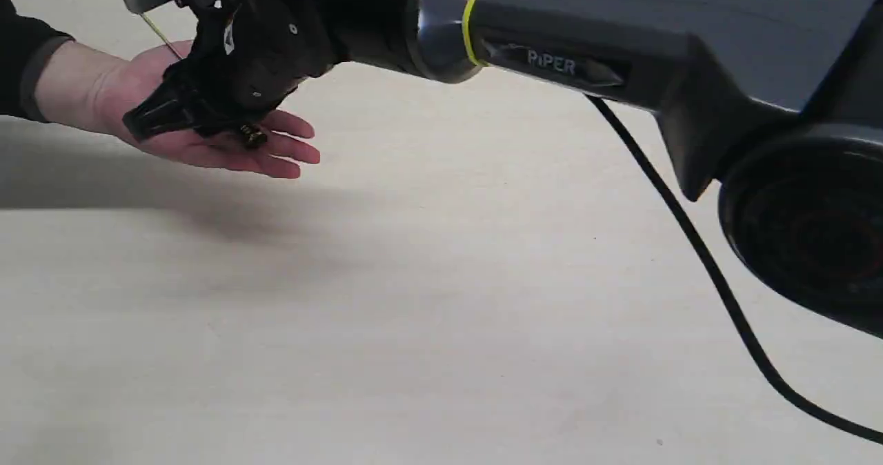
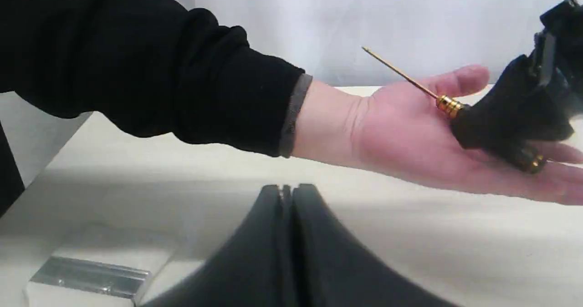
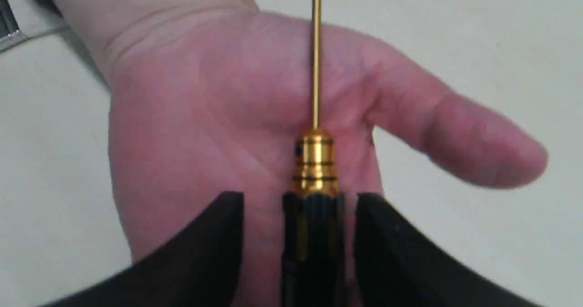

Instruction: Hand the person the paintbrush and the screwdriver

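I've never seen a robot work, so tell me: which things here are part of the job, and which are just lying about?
In the job: screwdriver, person's hand, right tool, open around the screwdriver. No paintbrush in view.
Lying about: metal block, cable, left tool, shut and empty.

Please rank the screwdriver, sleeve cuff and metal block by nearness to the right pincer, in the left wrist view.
1. Black-handled gold screwdriver, inside the right pincer.
2. Grey-edged black sleeve cuff, at the wrist.
3. Silver metal block, beyond the cuff.
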